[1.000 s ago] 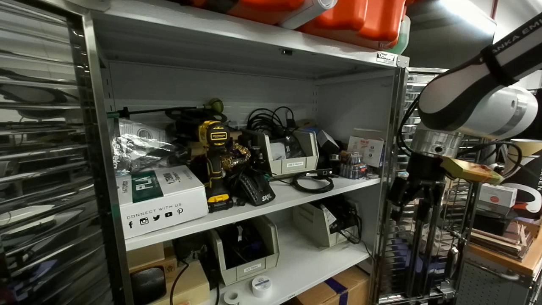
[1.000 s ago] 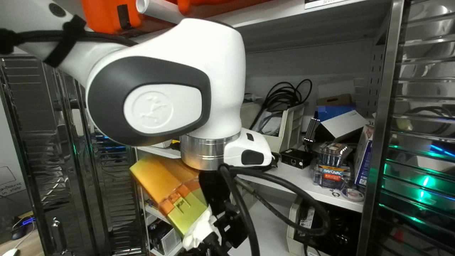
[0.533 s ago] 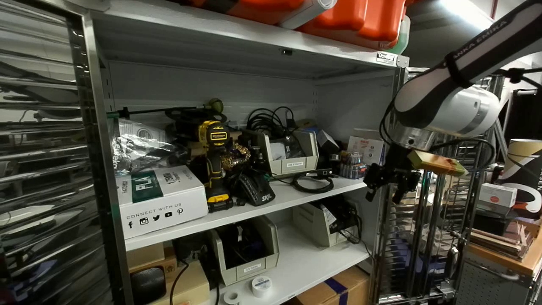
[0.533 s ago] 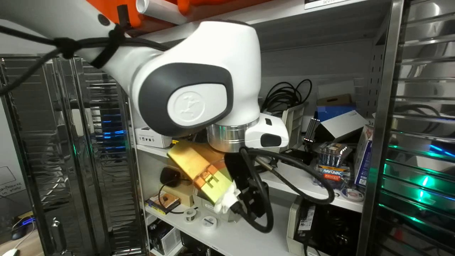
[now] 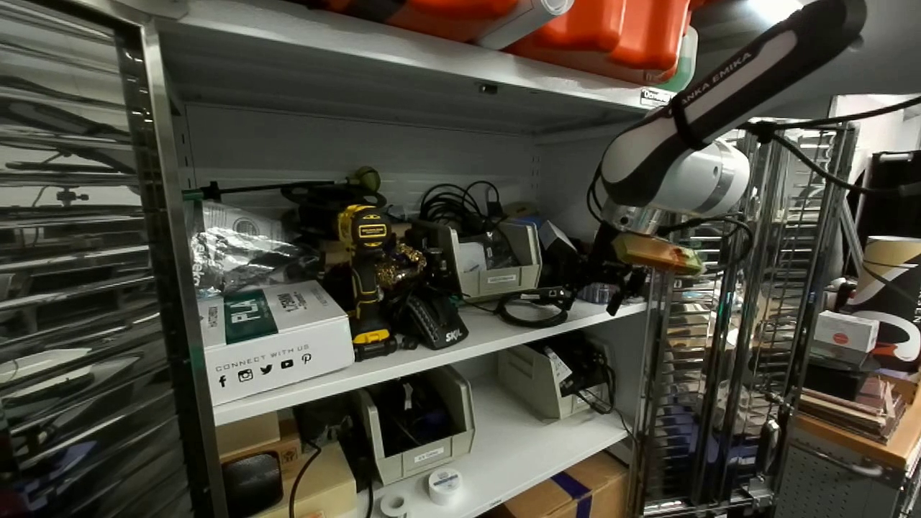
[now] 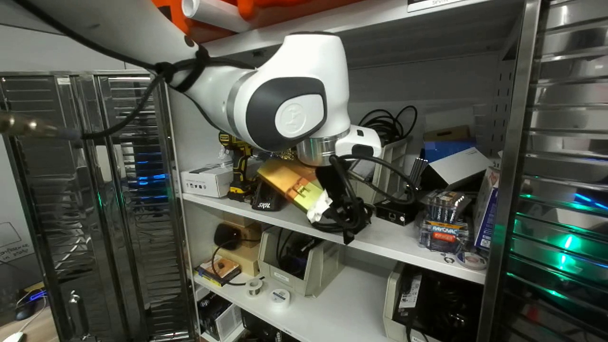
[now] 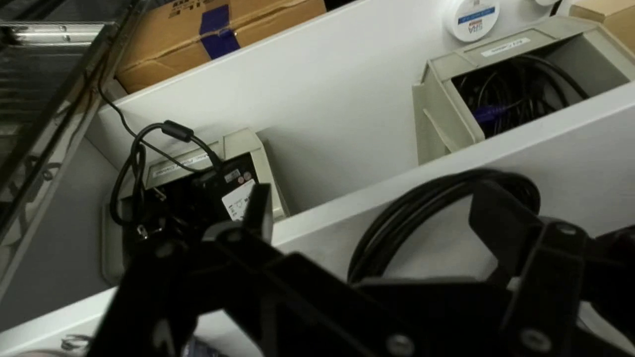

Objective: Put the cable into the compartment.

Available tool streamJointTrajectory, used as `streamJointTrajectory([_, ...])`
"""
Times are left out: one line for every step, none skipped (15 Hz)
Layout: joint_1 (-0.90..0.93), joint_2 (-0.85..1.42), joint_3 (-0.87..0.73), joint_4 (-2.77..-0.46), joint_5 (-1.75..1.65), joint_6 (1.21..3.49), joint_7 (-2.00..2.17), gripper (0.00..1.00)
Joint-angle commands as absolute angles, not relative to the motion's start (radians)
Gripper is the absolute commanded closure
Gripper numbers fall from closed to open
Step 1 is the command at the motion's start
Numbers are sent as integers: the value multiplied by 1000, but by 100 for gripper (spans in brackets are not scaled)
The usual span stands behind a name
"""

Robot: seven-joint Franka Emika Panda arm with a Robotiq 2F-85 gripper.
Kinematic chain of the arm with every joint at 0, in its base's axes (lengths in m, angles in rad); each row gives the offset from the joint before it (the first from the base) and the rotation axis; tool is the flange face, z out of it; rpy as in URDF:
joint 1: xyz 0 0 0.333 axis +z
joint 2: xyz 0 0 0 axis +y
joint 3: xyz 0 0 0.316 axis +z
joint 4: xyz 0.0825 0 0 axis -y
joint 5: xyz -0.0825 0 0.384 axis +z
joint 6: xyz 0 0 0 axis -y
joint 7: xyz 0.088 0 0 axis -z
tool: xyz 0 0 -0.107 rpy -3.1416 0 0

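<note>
A coiled black cable lies at the front edge of the white middle shelf, on the floor of the compartment, the rack's tall bay with a pale back wall. My gripper hangs just right of the coil in an exterior view, covering most of the batteries. In the wrist view the gripper stands wide open. The cable shows between its fingers, and the right finger overlaps the far end of the coil. Nothing is gripped. In an exterior view the gripper hides much of the cable.
A grey bin holding more black cable stands behind the coil. A yellow drill, a SKIL charger and a white box sit to its left. A battery pack is nearby. The metal rack post borders the bay.
My arm has swung from outside the rack's post toward the shelf, leftward in an exterior view, bringing the gripper near the cable. The gripper stays open and the cable has not moved.
</note>
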State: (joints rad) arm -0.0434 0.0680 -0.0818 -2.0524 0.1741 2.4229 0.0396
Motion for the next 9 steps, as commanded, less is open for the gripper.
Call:
streamJointTrajectory([-46, 139, -80, -1944, 98, 2441, 139, 0])
streamJointTrajectory([-46, 155, -84, -1926, 72, 2439, 166, 0])
streamJointTrajectory([-47, 173, -88, -1906, 50, 2426, 186, 0])
streamJointTrajectory([-47, 188, -92, -1889, 31, 2414, 204, 0])
streamJointTrajectory([-47, 207, -95, -1873, 16, 2409, 218, 0])
streamJointTrajectory([-46, 227, -95, -1856, 8, 2404, 223, 0])
streamJointTrajectory([-44, 244, -95, -1844, 2, 2405, 228, 0])
streamJointTrajectory([-40, 261, -94, -1831, -5, 2409, 234, 0])
streamJointTrajectory([-36, 273, -93, -1821, -10, 2412, 239, 0])
